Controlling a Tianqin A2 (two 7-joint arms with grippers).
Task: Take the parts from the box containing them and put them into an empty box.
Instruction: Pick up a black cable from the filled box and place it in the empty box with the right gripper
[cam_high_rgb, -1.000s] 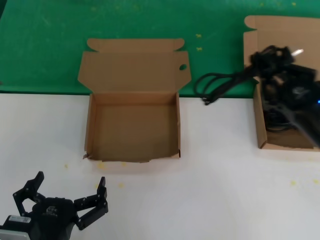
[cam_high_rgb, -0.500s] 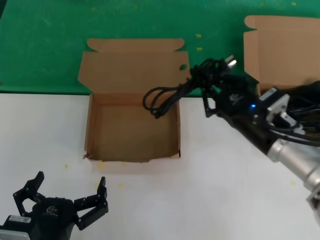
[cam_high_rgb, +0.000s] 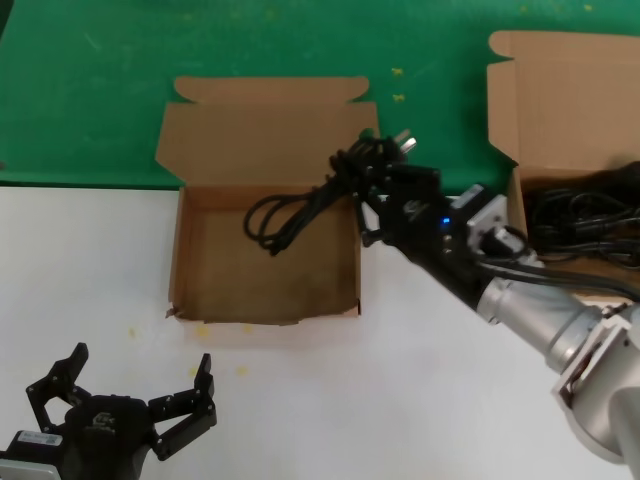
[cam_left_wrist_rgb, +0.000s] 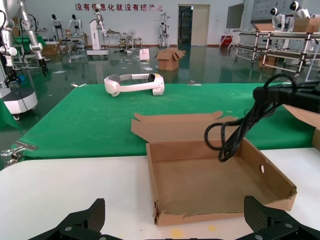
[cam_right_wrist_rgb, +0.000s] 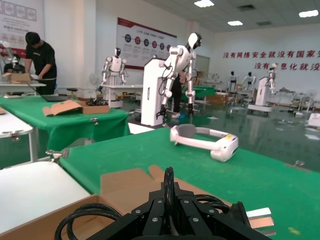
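Observation:
My right gripper (cam_high_rgb: 372, 188) is shut on a looped black power cable (cam_high_rgb: 290, 213) and holds it in the air over the right rear part of the empty box (cam_high_rgb: 190, 262), whose lid has a round hole (cam_high_rgb: 366, 134). The plug (cam_high_rgb: 403, 139) sticks up beside the gripper. In the right wrist view the fingers (cam_right_wrist_rgb: 156, 210) clamp the cable (cam_right_wrist_rgb: 168, 192). The left wrist view shows the cable (cam_left_wrist_rgb: 235, 135) hanging above the empty box (cam_left_wrist_rgb: 160, 185). More cables (cam_high_rgb: 580, 215) lie in the box with the plain lid (cam_high_rgb: 560, 80) at far right. My left gripper (cam_high_rgb: 125, 395) is open at the near left.
The boxes stand where the white table (cam_high_rgb: 90, 260) meets a green mat (cam_high_rgb: 100, 90) behind. The empty box's front edge is torn at its left corner (cam_high_rgb: 172, 312). My right arm (cam_high_rgb: 540, 320) reaches across from the right.
My right gripper has carried the cable leftward from over the right box to over the empty box's right rear part. The left gripper has not moved.

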